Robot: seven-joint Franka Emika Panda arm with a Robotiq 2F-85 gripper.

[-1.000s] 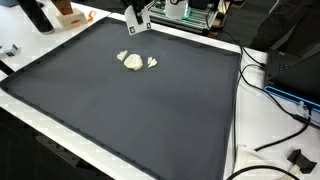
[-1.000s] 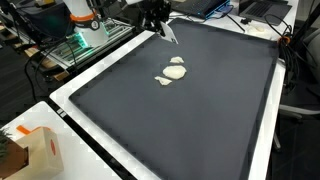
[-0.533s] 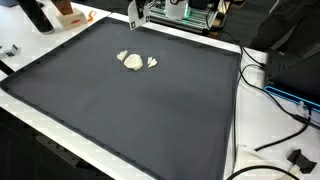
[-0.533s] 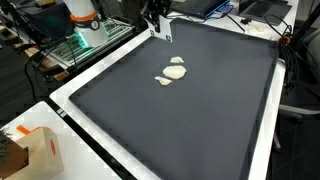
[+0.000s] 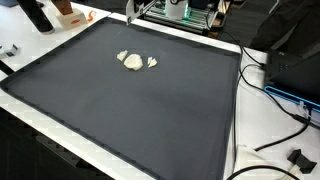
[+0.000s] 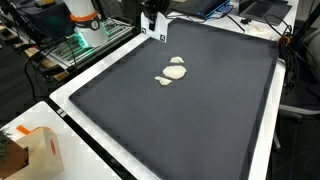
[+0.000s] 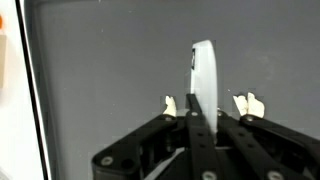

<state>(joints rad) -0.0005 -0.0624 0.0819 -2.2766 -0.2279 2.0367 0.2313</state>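
My gripper [image 5: 133, 8] hangs high over the far edge of the dark mat [image 5: 130, 110]; in an exterior view the gripper [image 6: 150, 24] is near the mat's back corner. In the wrist view the gripper [image 7: 200, 112] has its jaws together on a thin white flat piece [image 7: 203, 72] that stands up between them. Three small cream lumps [image 5: 134, 61] lie close together on the mat, apart from the gripper and below it, and show as cream lumps [image 6: 174, 71] from the other side. The wrist view shows two of them, a left lump [image 7: 170, 103] and a right lump [image 7: 248, 103]; the white piece hides the third.
A white table border [image 5: 60, 150] runs round the mat. Equipment and cables [image 5: 285, 95] crowd one side, a green device [image 6: 75, 45] stands behind the mat, and an orange-and-white box [image 6: 35, 150] sits at a front corner.
The gripper has lifted and drawn back toward the mat's far edge, away from the cream lumps, which have not moved.
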